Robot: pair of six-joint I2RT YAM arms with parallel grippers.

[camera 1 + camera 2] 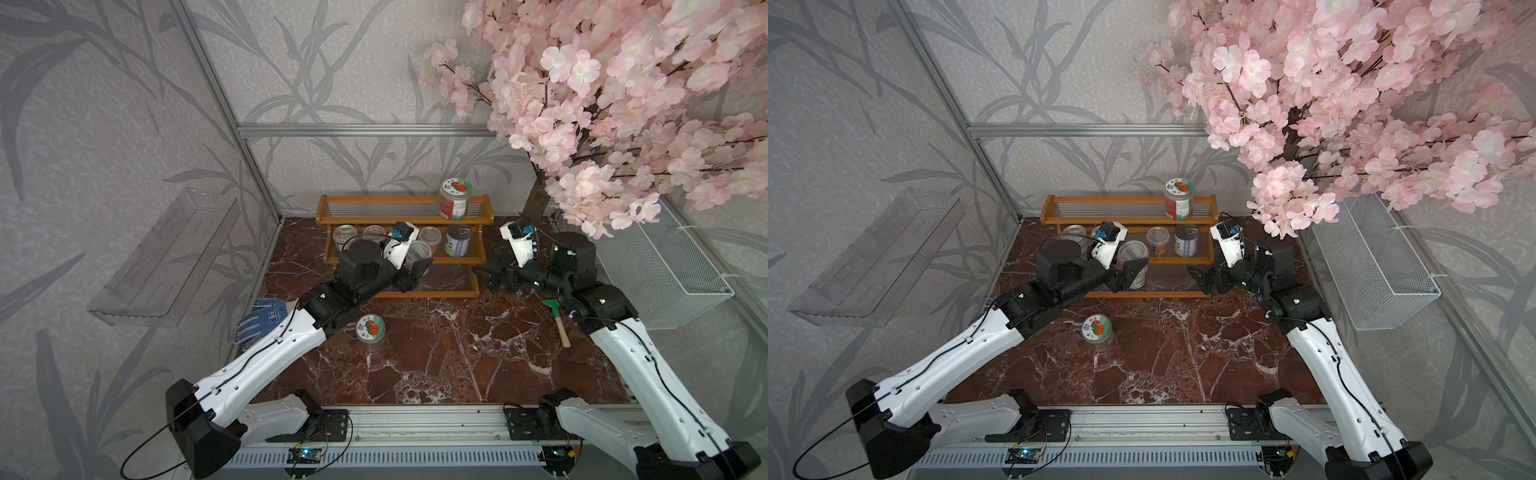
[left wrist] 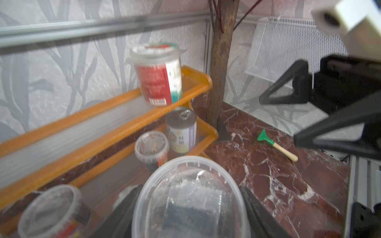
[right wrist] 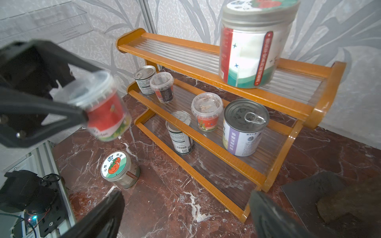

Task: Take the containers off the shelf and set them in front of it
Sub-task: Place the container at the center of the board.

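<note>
Left end effector (image 3: 92, 95) gripping red-labelled cup (image 3: 105, 115)
Cup tilted, off the shelf (image 3: 185, 70); right end effector (image 2: 278, 121) wide, empty

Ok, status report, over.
Left end effector shut on red-labelled cup, off shelf. Right end effector open, empty. One jar down, six containers on shelf. Nothing blocking.

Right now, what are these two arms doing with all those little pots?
They are emptying the shelf onto the floor in front. The left claw is shut on a red-labelled cup, held clear of the shelf. The right claw hangs open and empty nearby. One fruit-lidded jar stands on the floor; another jar, three tins and two cups are on the shelf.
</note>
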